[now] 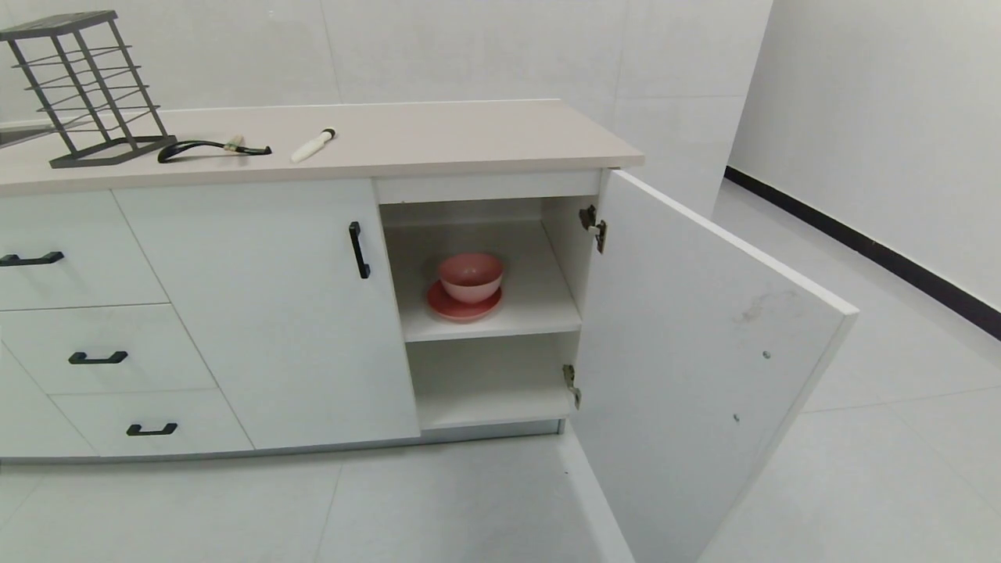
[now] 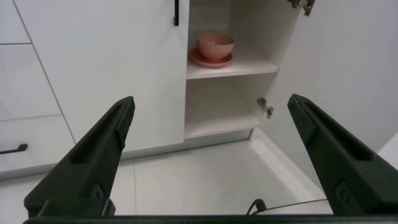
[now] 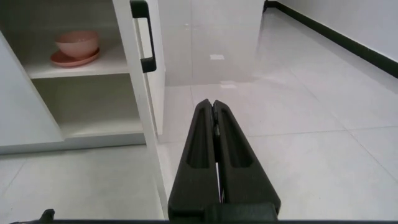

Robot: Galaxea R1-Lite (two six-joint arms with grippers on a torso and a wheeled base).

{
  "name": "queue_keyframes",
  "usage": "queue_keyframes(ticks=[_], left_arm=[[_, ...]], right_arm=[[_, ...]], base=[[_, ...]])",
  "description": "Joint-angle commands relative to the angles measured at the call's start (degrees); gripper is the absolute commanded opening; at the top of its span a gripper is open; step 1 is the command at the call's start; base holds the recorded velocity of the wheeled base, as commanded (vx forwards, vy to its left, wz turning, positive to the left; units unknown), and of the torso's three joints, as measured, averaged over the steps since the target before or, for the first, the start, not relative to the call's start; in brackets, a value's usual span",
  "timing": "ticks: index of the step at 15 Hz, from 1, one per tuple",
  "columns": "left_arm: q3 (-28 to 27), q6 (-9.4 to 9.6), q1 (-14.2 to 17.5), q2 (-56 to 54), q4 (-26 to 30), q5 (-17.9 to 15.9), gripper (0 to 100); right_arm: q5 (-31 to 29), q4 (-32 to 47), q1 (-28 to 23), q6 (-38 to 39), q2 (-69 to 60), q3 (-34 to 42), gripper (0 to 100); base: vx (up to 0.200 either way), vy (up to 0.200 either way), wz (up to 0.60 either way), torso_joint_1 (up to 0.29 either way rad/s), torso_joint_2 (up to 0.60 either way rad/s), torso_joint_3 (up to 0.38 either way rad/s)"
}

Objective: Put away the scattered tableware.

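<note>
Cabinet shelf (image 1: 539, 306): pink bowl (image 1: 470, 275) upright, mouth up, on plate (image 1: 460, 310).

- My head camera looks forward and down from well back: the open cupboard (image 1: 485, 375) is dead centre, its door (image 1: 688, 352) toward 4 o'clock.
- Both wrist cameras sit low and nearer, aimed past my left gripper (image 2: 211, 101) and right gripper (image 3: 212, 104).
- All three share the bowl (image 1: 470, 275) and its shelf (image 1: 539, 305).
</note>
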Motion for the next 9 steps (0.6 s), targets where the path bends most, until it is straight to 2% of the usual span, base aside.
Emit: queue_keyframes(ticks=[1,4,6,7,8,9], left_arm=[[0.0,-0.04,-0.02,0.09,0.0,0.01,100],[0.0,-0.3,-0.02,0.09,0.0,0.01,100],[0.0,-0.39,-0.02,0.09,0.0,0.1,100],[0.0,-0.39,-0.02,0.09,0.0,0.1,100],[0.0,-0.3,-0.02,0.09,0.0,0.1,100],[0.0,-0.13,-0.02,0.09,0.0,0.1,100]], right_arm=[[0.02,0.0,0.01,0.2,-0.03,0.01,0],[-0.42,-0.09,0.01,-0.33,-0.12,0.01,0],[-0.42,-3.17,0.01,-0.59,-0.03,0.1,0],[-0.33,-14.77,0.01,-0.68,-0.12,0.1,0],[-0.07,-17.76,0.01,-0.68,-0.12,-0.17,0],[1.43,-17.58,0.1,-0.33,0.32,-1.57,0]], base=[[0.0,0.0,0.0,0.0,0.0,0.0],[0.0,0.0,0.0,0.0,0.0,0.0],[0.0,0.0,0.0,0.0,0.0,0.0],[0.0,0.0,0.0,0.0,0.0,0.0],[0.0,0.0,0.0,0.0,0.0,0.0],[0.0,0.0,0.0,0.0,0.0,0.0]])
